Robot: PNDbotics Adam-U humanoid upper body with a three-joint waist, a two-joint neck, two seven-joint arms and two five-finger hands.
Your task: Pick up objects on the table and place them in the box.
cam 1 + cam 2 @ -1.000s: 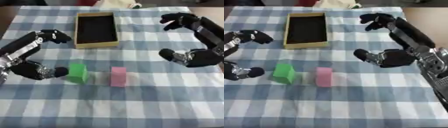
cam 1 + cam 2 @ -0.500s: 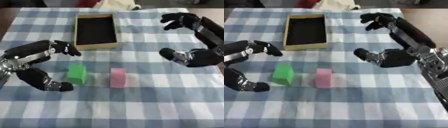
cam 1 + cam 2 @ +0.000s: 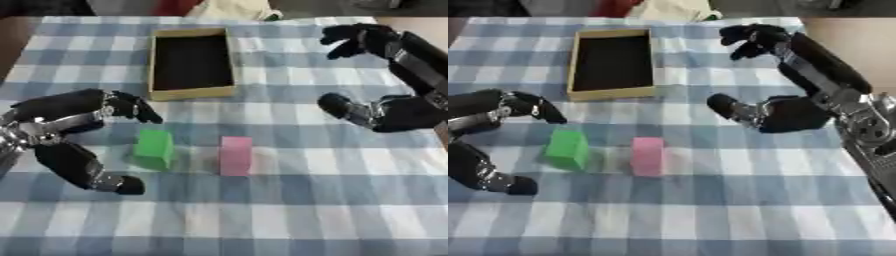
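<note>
Two blocks lie on the checked cloth (image 3: 289,200). The left hand (image 3: 66,130) has moved closer since a second ago, fingers spread wide, thumb and fingers flanking the green block (image 3: 154,148) without touching. The pink block (image 3: 235,155) stands to the right of it. The box (image 3: 190,93) lies past the fingertips. The right hand (image 3: 794,107) is unchanged, fingers apart, empty.

A blue-and-white checked cloth (image 3: 289,210) covers most of my table. Beyond its far edge I see something cream-coloured (image 3: 229,9) bunched up, a bit of red (image 3: 175,7) just left of it, and brown surface (image 3: 846,35) at my right.
</note>
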